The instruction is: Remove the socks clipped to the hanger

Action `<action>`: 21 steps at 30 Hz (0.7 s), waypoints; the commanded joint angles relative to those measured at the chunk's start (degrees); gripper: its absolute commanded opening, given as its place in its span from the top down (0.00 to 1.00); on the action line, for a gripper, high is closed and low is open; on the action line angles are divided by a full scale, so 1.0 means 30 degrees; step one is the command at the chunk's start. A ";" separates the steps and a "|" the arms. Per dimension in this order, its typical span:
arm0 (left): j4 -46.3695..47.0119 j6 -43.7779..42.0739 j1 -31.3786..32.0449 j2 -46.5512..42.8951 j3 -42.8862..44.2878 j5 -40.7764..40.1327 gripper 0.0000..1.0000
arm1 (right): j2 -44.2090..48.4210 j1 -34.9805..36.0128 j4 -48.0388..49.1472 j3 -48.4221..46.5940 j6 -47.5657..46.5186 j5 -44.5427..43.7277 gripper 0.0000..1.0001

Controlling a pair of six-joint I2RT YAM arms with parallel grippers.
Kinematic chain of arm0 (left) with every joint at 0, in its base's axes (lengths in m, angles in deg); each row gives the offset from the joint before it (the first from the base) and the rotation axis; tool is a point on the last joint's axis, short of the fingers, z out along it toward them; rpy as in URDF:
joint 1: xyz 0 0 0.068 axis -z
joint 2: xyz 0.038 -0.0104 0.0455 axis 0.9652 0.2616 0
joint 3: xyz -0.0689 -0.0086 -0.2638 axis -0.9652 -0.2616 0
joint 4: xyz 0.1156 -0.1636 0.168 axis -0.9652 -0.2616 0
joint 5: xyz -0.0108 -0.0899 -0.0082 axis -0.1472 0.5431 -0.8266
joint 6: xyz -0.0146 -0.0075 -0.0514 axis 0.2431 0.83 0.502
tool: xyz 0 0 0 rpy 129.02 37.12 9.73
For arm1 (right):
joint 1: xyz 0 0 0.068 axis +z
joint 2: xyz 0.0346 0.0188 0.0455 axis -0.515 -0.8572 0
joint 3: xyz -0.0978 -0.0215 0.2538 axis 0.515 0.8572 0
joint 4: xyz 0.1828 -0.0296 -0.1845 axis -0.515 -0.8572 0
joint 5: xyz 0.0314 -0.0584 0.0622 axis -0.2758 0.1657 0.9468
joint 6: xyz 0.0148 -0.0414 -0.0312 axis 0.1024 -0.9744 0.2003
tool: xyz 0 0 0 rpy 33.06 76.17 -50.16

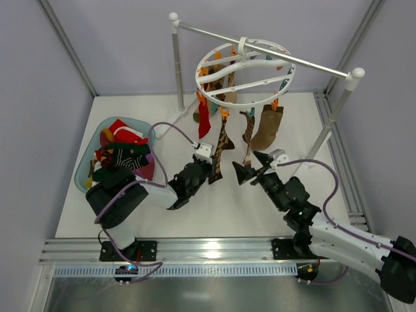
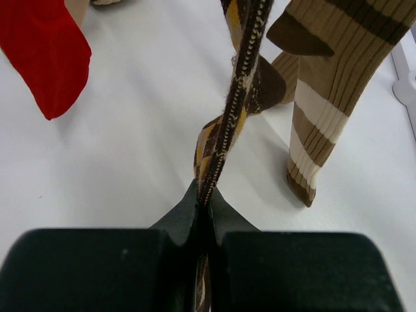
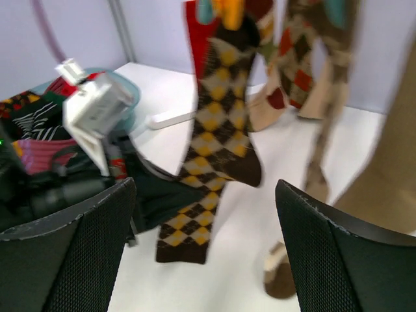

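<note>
Argyle sock (image 2: 221, 140): lower end hidden between the closed fingers of the left gripper (image 2: 207, 200); top cut off by the upper edge.
Red sock (image 2: 45, 58): upper part cut off at the corner.
Rear socks (image 3: 305, 71): blurred; pattern edges not resolved.
Clips (image 3: 227, 10): cut off at the top.
Right arm (image 1: 344, 237): base cut off at the lower right.

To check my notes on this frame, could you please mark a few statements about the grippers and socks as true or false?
1. The left gripper is shut on the argyle sock. True.
2. The right gripper grips a sock. False: it is open, holding nothing.
3. The bin holds socks. True.
4. The argyle sock lies in the bin. False: it hangs from the hanger.
5. A red sock hangs from the hanger. True.
</note>
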 commanded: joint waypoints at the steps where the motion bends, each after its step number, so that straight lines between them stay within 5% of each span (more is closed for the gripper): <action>1: 0.0961 -0.0468 0.0051 -0.0862 -0.0162 -0.0466 1.00 | -0.3085 0.2947 0.0420 -0.3172 -0.2600 -0.4206 0.12; 13: 0.0431 -0.0849 0.0022 -0.2211 -0.1304 -0.0730 1.00 | -0.8508 0.5181 -0.1773 -1.1052 -0.4977 -0.8429 0.12; 21: 0.0313 -0.0762 0.0022 -0.2065 -0.1129 -0.0175 1.00 | -1.2698 0.5181 -0.7660 -1.8663 -0.5887 -1.2677 0.11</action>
